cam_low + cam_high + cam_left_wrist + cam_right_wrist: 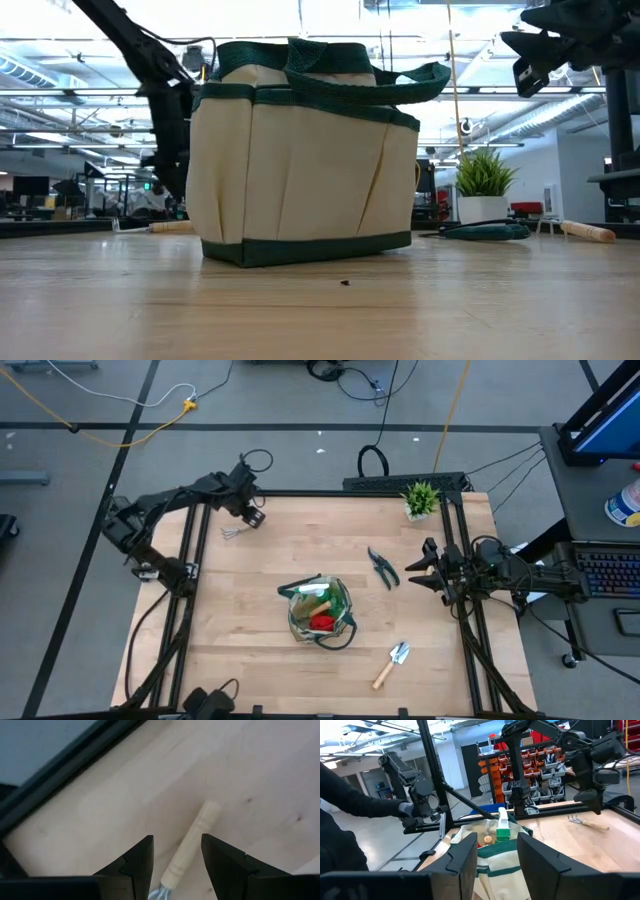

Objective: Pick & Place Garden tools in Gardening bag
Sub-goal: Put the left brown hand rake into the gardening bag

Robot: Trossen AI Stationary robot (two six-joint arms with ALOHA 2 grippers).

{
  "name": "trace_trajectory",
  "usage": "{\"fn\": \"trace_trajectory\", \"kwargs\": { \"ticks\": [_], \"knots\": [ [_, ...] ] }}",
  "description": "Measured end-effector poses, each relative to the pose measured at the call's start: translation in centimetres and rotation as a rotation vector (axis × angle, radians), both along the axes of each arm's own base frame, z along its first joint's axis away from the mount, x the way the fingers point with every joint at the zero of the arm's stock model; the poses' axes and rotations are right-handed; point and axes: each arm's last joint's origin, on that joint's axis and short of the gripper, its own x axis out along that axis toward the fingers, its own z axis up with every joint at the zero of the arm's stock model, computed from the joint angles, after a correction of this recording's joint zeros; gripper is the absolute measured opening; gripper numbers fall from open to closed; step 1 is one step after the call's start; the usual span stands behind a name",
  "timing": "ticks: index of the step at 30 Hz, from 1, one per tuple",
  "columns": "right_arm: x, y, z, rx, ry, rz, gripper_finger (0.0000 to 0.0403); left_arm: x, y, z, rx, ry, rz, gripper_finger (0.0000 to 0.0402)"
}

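A: Nothing sat between the left gripper's (pixel 176 851) jaws: they stood apart, above the pale handle of the mini rake (pixel 233 532) without touching it. The rake lay flat on the counter (pixel 300 560), well away from the gardening bag (pixel 320 612), toward the far left corner.

B: And the right gripper (pixel 424 569)?

A: Its jaws were partly open with nothing in them, held above the counter's right edge and pointed at the bag.

B: What was in the bag?

A: It stood upright near the counter's middle; a red glove (pixel 322 622), a wooden handle and a green-white item (pixel 502 825) showed inside. Dark pruning shears (pixel 382 566) lay between the bag and the right gripper. A trowel (pixel 392 663) lay near the bag on its front-right side. A potted plant (pixel 421 499) stood well beyond the bag, at the far right corner.
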Motion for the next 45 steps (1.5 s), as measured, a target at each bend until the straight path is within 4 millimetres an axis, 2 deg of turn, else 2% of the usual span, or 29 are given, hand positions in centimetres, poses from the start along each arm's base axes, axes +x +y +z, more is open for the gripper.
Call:
{"fn": "trace_trajectory", "kwargs": {
  "ticks": [7,14,27,39,42,45],
  "knots": [
    [0.0,0.0,-0.1,0.001,0.013,0.001,0.013,1.3,1.3,-0.4,-0.077,0.018,-0.094,0.0172],
    [0.0,0.0,-0.1,0.002,0.015,0.001,0.013,1.0,0.6,-0.8,-0.179,0.089,-0.154,0.0172],
    [0.0,0.0,-0.1,0.008,0.008,0.001,0.013,2.4,0.0,-1.1,-0.142,0.091,-0.291,0.0172],
    [0.0,0.0,-0.1,0.005,0.008,0.003,0.013,3.9,0.7,-5.1,-0.192,0.157,-0.313,0.0171],
    [0.0,0.0,-0.1,0.005,0.008,0.002,0.013,4.1,0.7,-5.9,-0.217,0.173,-0.321,0.0152],
    [0.0,0.0,-0.1,0.004,0.009,0.003,0.013,4.3,0.5,-6.2,-0.225,0.185,-0.34,0.0113]
  ]
}}
